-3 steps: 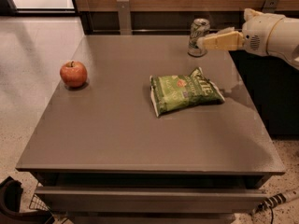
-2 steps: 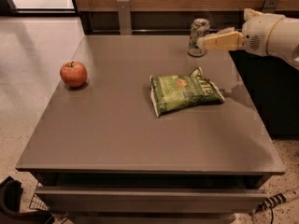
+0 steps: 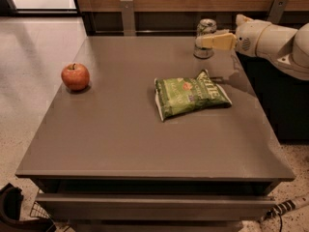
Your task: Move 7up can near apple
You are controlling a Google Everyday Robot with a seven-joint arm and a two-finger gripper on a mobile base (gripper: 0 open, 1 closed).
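Brown tabletop (image 3: 145, 149) fills the view, wood panelling behind it. At its far right edge the 7up can (image 3: 207, 26) stands upright, and the gripper (image 3: 203, 41) reaches in from the right and is open around the can. The apple (image 3: 75, 76) sits well apart, near the left edge. A green chip bag (image 3: 190, 96) lies flat between them.
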